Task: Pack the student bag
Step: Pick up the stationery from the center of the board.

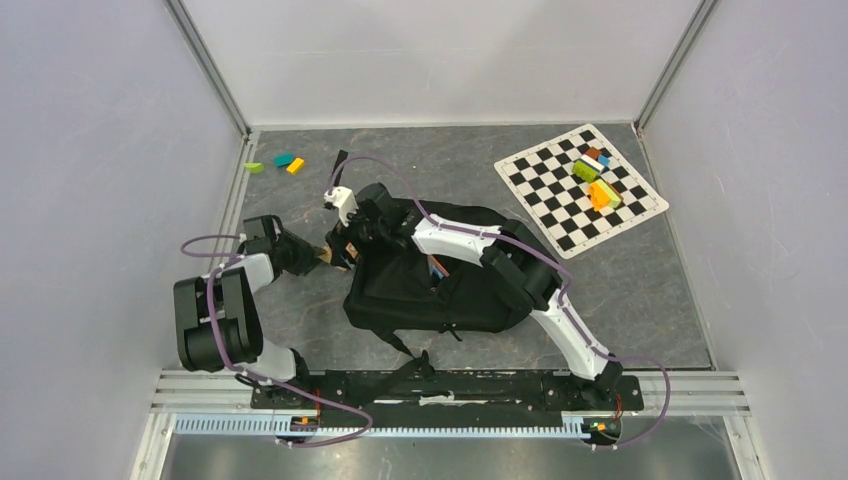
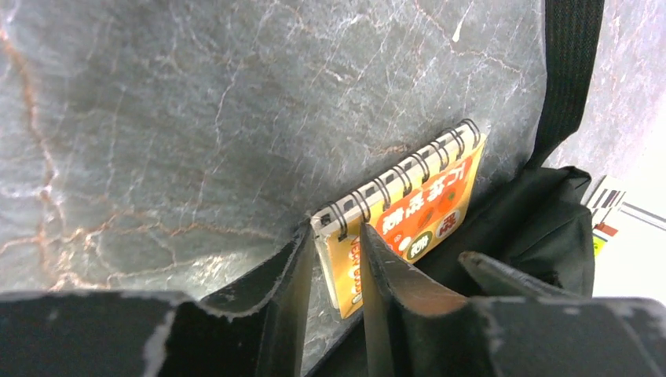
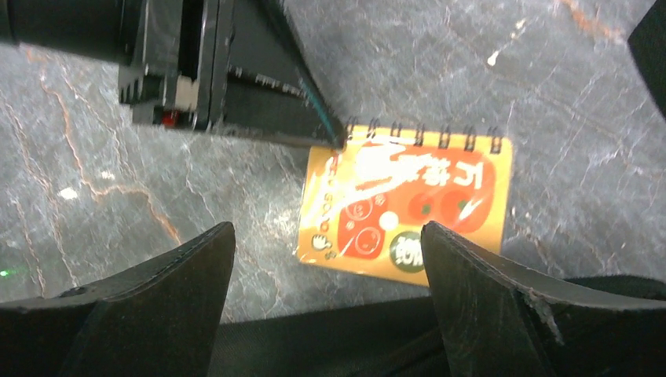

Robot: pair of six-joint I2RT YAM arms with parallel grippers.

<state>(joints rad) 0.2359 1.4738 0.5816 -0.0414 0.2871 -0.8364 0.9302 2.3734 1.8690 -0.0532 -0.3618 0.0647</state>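
The student bag (image 1: 440, 290) lies flat at the table's middle, black and soft; its fabric also shows in both wrist views (image 2: 534, 228) (image 3: 353, 338). An orange spiral notebook (image 1: 333, 256) (image 2: 428, 212) (image 3: 408, 196) rests just left of the bag, its lower edge against the fabric. My left gripper (image 1: 315, 255) (image 2: 334, 229) straddles the notebook's spiral corner, jaws half closed, a sliver of table showing beside the book. My right gripper (image 1: 352, 240) (image 3: 326, 236) hovers wide open over the bag's edge and the notebook, holding nothing.
A black-and-white checkered mat (image 1: 560, 200) with coloured blocks (image 1: 597, 180) lies at the back right. Small green, teal and yellow pieces (image 1: 280, 162) sit at the back left. A black strap (image 2: 569, 71) runs from the bag. White walls close in both sides.
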